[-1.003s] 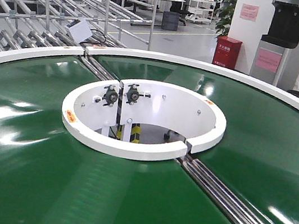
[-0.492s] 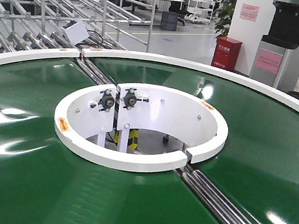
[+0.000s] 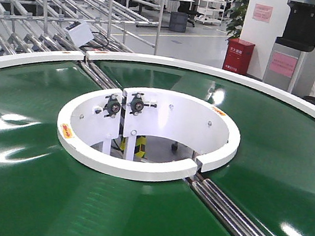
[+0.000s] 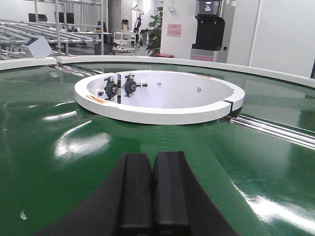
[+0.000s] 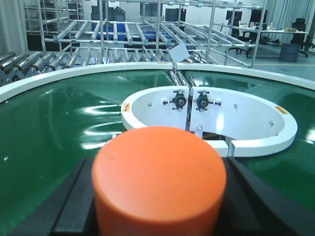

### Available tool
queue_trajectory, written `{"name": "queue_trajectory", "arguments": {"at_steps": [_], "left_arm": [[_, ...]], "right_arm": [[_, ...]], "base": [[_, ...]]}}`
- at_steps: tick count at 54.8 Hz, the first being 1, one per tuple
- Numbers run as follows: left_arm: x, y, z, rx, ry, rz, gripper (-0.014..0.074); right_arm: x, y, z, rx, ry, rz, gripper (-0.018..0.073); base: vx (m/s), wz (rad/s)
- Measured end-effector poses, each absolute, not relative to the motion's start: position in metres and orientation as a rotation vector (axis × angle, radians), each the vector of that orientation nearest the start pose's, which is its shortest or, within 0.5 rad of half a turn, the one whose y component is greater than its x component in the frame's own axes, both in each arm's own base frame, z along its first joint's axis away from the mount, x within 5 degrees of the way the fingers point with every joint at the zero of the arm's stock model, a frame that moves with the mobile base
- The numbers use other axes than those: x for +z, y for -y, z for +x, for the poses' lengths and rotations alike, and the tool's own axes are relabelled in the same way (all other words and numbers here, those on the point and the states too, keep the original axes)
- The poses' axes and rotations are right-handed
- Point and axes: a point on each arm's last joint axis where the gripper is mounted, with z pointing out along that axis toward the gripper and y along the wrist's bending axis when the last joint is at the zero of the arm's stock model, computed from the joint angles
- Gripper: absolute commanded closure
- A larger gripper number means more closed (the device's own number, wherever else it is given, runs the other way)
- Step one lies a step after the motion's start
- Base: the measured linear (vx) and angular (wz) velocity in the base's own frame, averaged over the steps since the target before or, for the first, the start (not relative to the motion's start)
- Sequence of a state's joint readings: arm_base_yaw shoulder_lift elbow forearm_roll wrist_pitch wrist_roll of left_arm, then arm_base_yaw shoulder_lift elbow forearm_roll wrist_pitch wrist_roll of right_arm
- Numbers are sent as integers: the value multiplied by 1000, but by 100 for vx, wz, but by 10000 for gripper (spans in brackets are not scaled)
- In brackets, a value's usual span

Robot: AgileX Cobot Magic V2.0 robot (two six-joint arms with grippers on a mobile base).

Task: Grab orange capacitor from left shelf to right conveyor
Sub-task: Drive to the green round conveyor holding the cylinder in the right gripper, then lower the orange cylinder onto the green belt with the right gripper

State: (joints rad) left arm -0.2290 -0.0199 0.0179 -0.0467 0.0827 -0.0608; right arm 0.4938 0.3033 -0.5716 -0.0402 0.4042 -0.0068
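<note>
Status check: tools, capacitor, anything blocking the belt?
Left tool shut, holding nothing. Right tool shut on orange capacitor, over right conveyor. No obstacle visible ahead.

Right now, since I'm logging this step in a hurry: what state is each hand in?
Left hand: shut, holding nothing.
Right hand: shut on the orange capacitor.

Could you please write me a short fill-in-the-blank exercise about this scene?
1. The capacitor gripped in the right claw is coloured ____.
2. The left claw, its pads pressed together, holds ____.
3. The conveyor belt is glossy dark ____.
4. The ring at the belt's centre is ____.

Missing words: orange; nothing; green; white.
</note>
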Motion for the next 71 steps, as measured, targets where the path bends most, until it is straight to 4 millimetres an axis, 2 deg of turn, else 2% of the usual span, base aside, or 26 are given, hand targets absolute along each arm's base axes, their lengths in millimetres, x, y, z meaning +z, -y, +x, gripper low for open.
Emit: {"name": "queue_trajectory", "arguments": {"at_steps": [4,9,16,24,30,40,48,60,71], "left_arm": [[201,13,54,-268,-1567,98,603],[201,13,54,-268,-1567,98,603],[201,13,54,-268,-1567,98,603],[201,13,54,-268,-1567,98,603],[201,13,54,-268,-1567,98,603],[201,13,54,-268,-1567,98,603],[201,13,54,-268,-1567,98,603],[201,13,54,-268,-1567,98,603],[201,13,54,-268,-1567,98,603]], "right_arm": [[351,-28,56,331,-1537,-417,567],[356,-35,69,289,-1486,-435,567],[349,-57,110,294,-1541,-455,567],[321,-89,164,318,-1637,-496,567],[290,-114,202,351,-1662,-524,567],[247,-141,241,374,-1575,-580,567],[211,-153,259,403,-1561,-588,567],[154,-157,274,391,-1670,-556,559],[126,-157,278,380,-1722,-527,492]], "base": [[0,0],[0,0],[0,0],[0,0],[0,0],[0,0],[0,0],[0,0],[0,0]]}}
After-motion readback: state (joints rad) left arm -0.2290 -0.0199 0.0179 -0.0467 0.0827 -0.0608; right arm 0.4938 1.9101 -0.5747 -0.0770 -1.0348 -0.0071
